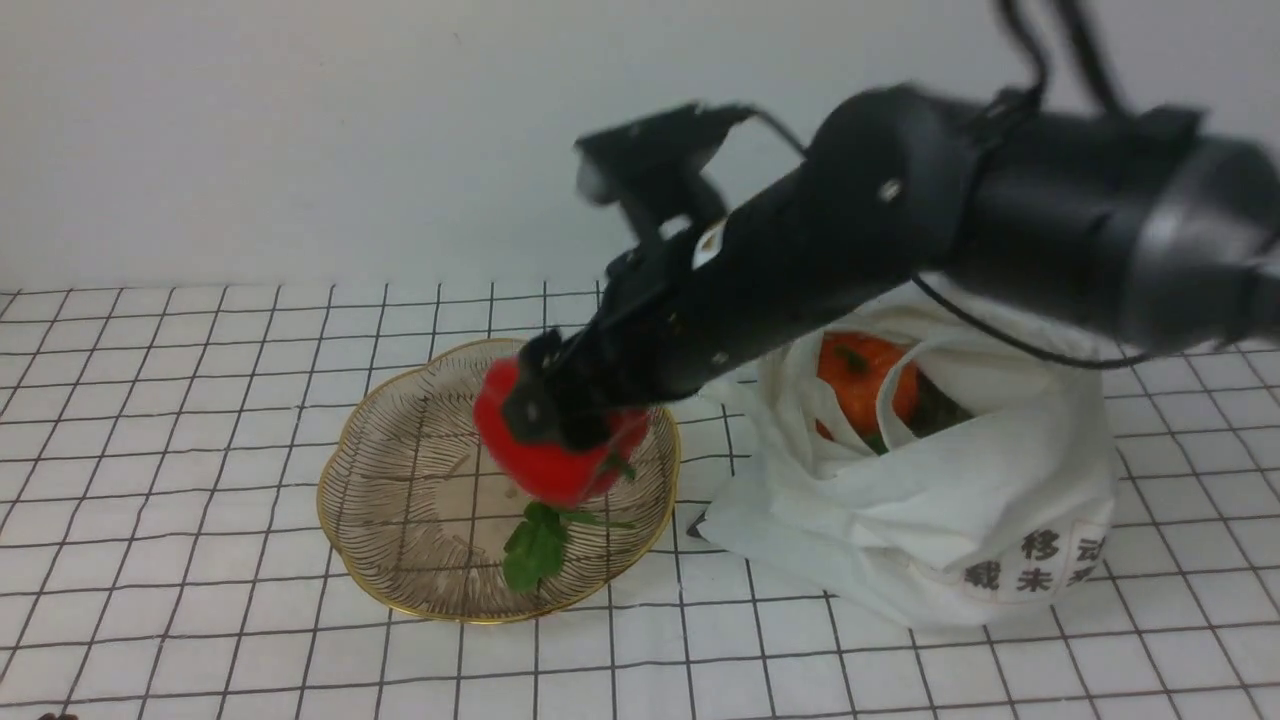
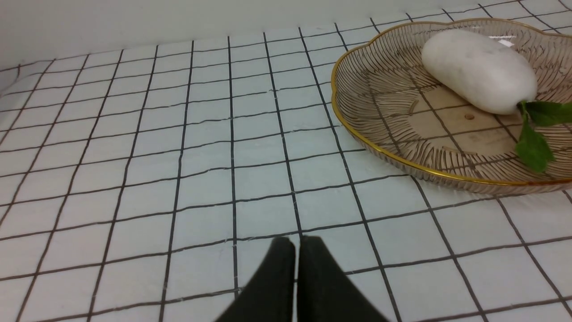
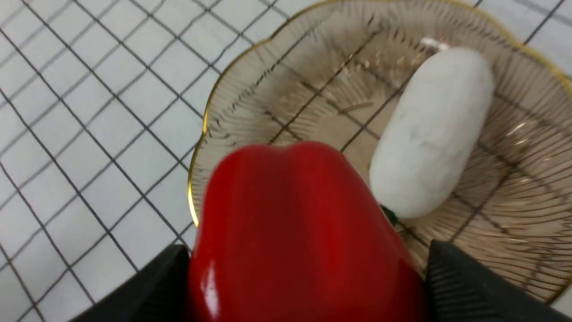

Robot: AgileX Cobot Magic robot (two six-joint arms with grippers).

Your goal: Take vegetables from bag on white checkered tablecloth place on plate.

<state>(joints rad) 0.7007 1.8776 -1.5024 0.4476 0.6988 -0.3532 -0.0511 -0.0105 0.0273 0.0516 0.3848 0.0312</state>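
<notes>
My right gripper [image 1: 560,420] is shut on the glossy red bell pepper [image 1: 545,465] and holds it just above the brownish glass plate [image 1: 420,470]. In the right wrist view the pepper [image 3: 304,232] fills the space between both fingers [image 3: 469,277] over the plate [image 3: 277,89]. A white radish [image 3: 429,134] with green leaves [image 1: 535,545] lies on the plate. The white bag [image 1: 950,520] stands right of the plate, with an orange pumpkin [image 1: 865,385] and something dark green [image 1: 938,405] inside. My left gripper [image 2: 295,243] is shut and empty, low over the checkered tablecloth [image 2: 178,134], apart from the plate [image 2: 393,89].
The white checkered tablecloth [image 1: 200,400] covers the whole table up to a plain white wall at the back. The radish [image 2: 478,69] also shows in the left wrist view. My right arm spans above the bag's open mouth.
</notes>
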